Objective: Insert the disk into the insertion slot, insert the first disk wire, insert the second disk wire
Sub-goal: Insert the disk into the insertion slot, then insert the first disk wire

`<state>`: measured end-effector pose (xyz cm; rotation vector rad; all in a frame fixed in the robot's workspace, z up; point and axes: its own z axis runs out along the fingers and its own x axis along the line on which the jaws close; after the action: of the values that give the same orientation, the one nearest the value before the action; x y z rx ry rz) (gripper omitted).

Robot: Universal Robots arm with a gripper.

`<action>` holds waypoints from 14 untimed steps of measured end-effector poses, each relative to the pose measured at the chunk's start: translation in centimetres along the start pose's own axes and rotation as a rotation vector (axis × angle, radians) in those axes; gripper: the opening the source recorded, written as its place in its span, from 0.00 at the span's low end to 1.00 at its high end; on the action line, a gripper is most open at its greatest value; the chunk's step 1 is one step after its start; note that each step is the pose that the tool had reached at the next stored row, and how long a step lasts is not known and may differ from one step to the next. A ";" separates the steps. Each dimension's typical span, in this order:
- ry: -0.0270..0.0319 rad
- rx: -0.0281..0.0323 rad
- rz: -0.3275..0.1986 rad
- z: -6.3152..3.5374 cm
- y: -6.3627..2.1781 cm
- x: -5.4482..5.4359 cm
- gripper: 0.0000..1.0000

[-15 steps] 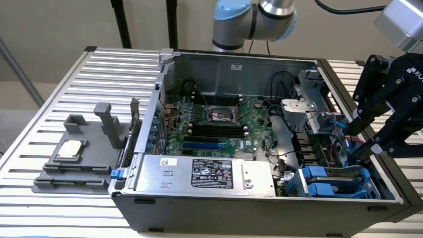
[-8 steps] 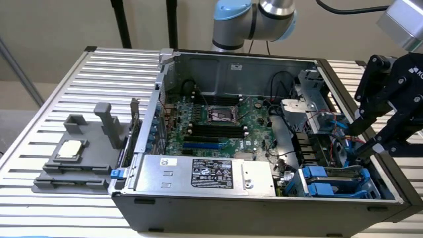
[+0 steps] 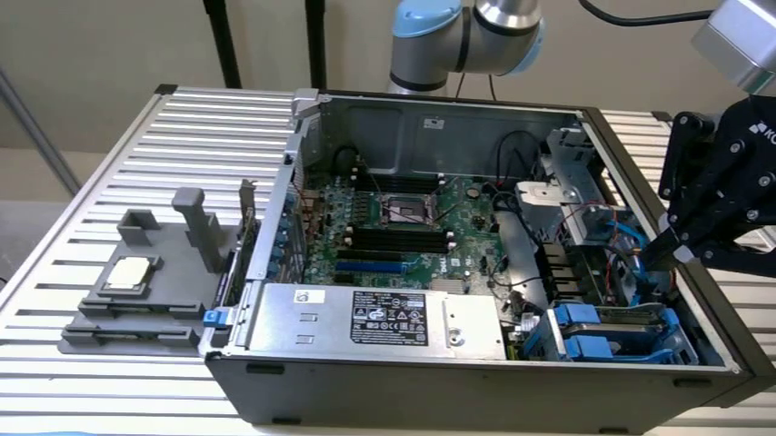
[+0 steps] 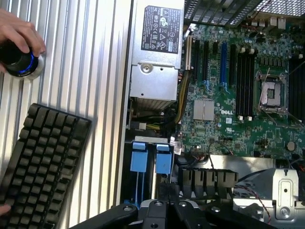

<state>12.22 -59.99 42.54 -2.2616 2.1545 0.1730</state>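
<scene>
The open computer case (image 3: 485,363) lies on a slatted table. At its near corner on the exterior view's right sits the insertion slot (image 3: 552,341), a grey metal bay with blue rails. Two blue carrier tabs (image 3: 606,348) (image 4: 140,160) show in it; the disk's metal body is mostly hidden below them. My black gripper (image 3: 657,263) (image 4: 167,198) reaches down into the case just behind the bay, among blue wires (image 3: 619,238). Its fingers stand shut. What lies between them is hidden.
A silver box with a black-and-white label (image 3: 376,318) (image 4: 159,28) fills the case's front, with the green motherboard (image 3: 401,227) behind it. A dark grey fixture tray (image 3: 134,309) stands on the table at the exterior view's left. In the wrist view a keyboard (image 4: 43,167) and a hand (image 4: 19,33) on a black knob lie beside the case.
</scene>
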 end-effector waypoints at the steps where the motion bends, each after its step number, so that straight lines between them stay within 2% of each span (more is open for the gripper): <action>1: 0.0000 0.0000 0.000 0.00 0.00 0.0 0.13; 12: 0.0000 0.0000 0.000 0.00 0.00 0.0 0.13; 14: 0.0001 -0.0032 0.000 0.01 -0.64 0.0 0.13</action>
<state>12.86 -59.98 42.49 -2.2631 2.1561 0.1764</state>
